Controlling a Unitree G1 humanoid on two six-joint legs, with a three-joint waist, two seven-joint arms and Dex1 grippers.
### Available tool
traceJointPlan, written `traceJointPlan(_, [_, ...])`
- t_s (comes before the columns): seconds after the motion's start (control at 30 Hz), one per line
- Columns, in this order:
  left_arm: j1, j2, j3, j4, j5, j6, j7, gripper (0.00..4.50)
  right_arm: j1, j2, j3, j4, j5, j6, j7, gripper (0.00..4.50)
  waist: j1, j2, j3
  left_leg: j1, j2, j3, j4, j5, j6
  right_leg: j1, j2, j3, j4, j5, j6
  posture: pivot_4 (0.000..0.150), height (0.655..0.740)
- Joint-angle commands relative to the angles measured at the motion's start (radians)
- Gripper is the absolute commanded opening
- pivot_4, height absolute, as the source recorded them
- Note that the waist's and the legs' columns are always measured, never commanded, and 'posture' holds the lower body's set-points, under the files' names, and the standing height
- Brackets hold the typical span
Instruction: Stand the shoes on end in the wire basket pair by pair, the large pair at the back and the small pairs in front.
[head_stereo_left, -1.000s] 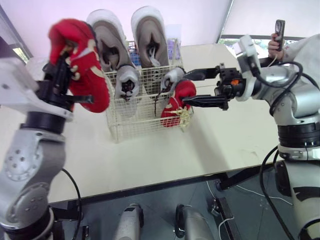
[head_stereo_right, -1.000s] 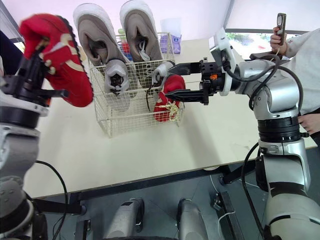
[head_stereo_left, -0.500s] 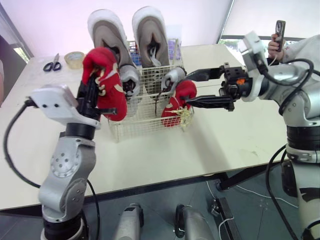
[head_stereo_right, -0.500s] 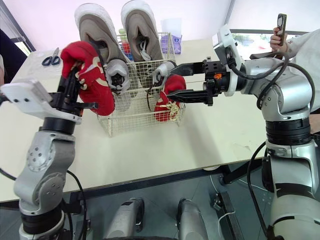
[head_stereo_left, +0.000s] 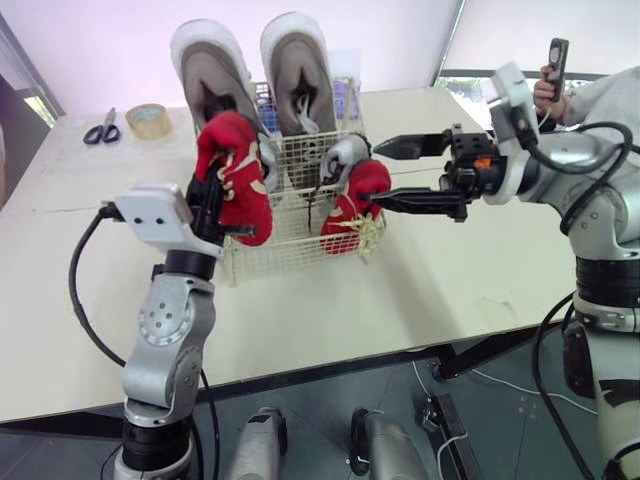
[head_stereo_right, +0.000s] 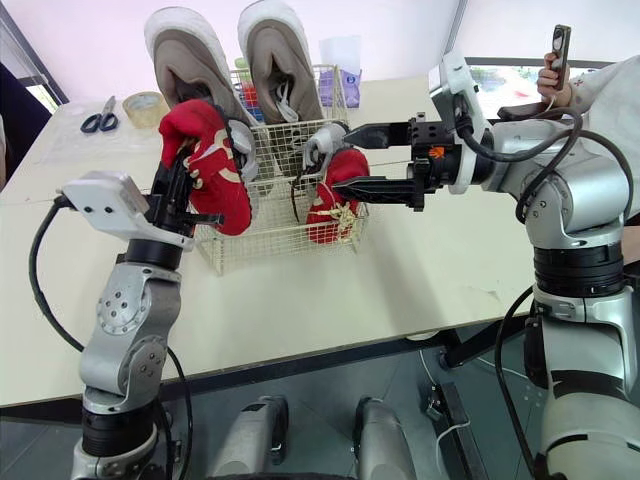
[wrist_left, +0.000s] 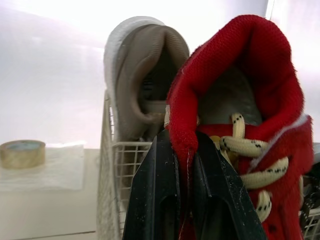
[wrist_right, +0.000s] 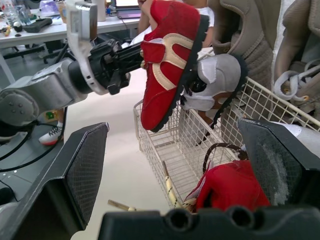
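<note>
The left gripper (head_stereo_left: 212, 198) pinched the collar of a red shoe (head_stereo_left: 240, 178), holding it toe-down at the front left corner of the wire basket (head_stereo_left: 290, 248). The right gripper (head_stereo_left: 380, 174) was spread wide near the other red shoe (head_stereo_left: 350, 208), which stood in the basket's front right.

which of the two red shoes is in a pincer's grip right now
The red shoe up at the basket's left front corner, collar clamped in the left pincer. The other red shoe stands in the basket's right front, ungripped.
</note>
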Motion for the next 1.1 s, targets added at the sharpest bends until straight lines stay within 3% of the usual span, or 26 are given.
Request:
traceJointPlan(0.03, [0.046,-0.009,-0.009,-0.02,0.014,0.003,-0.024,0.04,-0.009,-0.003,-0.034,-0.027,0.018,-0.017,-0.005,4.5,0.001,0.0,0.0,0.0,0.0,0.0,0.0,0.0,0.0,0.0,0.0,0.0,0.0,0.0,0.0,0.15,0.74])
traceJointPlan(0.37, [0.019,-0.002,-0.025,-0.034,0.111,-0.005,-0.023,0.04,-0.017,0.016,-0.032,-0.014,0.016,-0.031,-0.015,4.5,0.0,0.0,0.0,-0.001,0.0,0.001,-0.001,0.0,0.001,-0.001,0.0,0.0,0.0,0.0,0.0,0.15,0.74])
traceJointPlan(0.63, [0.091,-0.025,-0.012,-0.069,0.07,0.029,-0.057,0.04,-0.007,0.011,-0.035,-0.024,0.02,-0.023,-0.016,4.5,0.0,0.0,0.0,-0.001,0.0,0.001,0.0,-0.001,0.001,-0.001,0.0,0.0,-0.001,0.0,0.0,0.15,0.74])
traceJointPlan(0.67, [0.105,-0.024,-0.009,-0.077,0.066,0.032,-0.062,0.83,-0.006,0.01,-0.035,-0.025,0.021,-0.022,-0.016,4.5,0.0,0.0,0.0,-0.001,0.0,0.001,0.0,-0.001,0.001,-0.001,0.0,0.0,-0.001,0.0,0.0,0.15,0.74])
traceJointPlan(0.8, [0.161,-0.014,0.014,-0.13,0.02,0.074,-0.089,2.6,-0.002,0.009,-0.034,-0.026,0.023,-0.017,-0.015,4.5,-0.001,0.0,0.0,-0.001,0.001,0.001,-0.001,-0.001,0.001,-0.001,0.0,0.0,-0.001,0.0,0.0,0.15,0.74])
traceJointPlan(0.87, [0.18,-0.005,0.028,-0.158,-0.009,0.104,-0.102,3.7,0.0,0.008,-0.035,-0.026,0.026,-0.014,-0.015,4.5,0.0,0.0,0.0,-0.001,0.001,0.001,-0.001,-0.001,0.001,-0.002,0.0,0.0,-0.001,0.0,0.0,0.15,0.74])
traceJointPlan(1.03, [0.213,0.047,0.134,-0.275,-0.174,0.242,-0.109,3.7,0.028,-0.005,-0.042,-0.041,0.056,0.022,-0.009,4.5,-0.001,0.0,0.0,-0.002,0.001,0.001,-0.001,-0.001,0.001,-0.002,0.0,0.0,-0.003,0.0,0.0,0.15,0.74])
traceJointPlan(1.1, [0.235,0.101,0.229,-0.34,-0.352,0.321,-0.106,3.7,0.055,-0.016,-0.059,-0.053,0.078,0.046,-0.012,4.5,-0.002,0.0,0.0,-0.002,0.001,0.001,0.0,-0.001,0.001,-0.002,0.0,0.0,-0.004,0.0,0.0,0.15,0.74])
